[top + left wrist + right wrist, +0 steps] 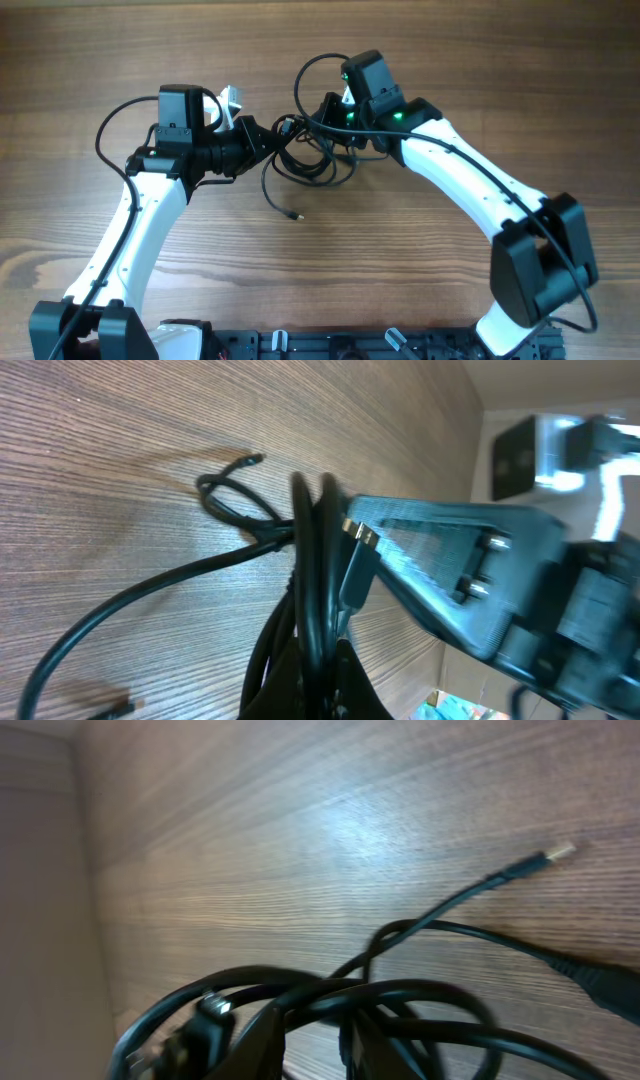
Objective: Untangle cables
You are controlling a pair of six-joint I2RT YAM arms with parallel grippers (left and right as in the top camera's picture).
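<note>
One tangle of cables (305, 150), its strands too knotted to count, stretches left-to-right at mid-worktop (450, 60) between two tools. One free plug end (295, 215) trails toward the robot's base. The left tool (270, 137) clenches the cables; I cannot tell whether the right tool (320, 118) grips them.

The table (120, 50) is brown wood, its fine grain running from side to side in the overhead view, with darker streaks and a looping patch of grain near the lower left. In the right wrist view a pale glare lies across the wood, and past the table's edge on the left stands a plain greyish surface (40, 920), too blurred to name. The left wrist view shows a pale wall (530, 382) beyond the table at the upper right, and a small blue-green patch (452, 707) at the bottom edge, unclear.
</note>
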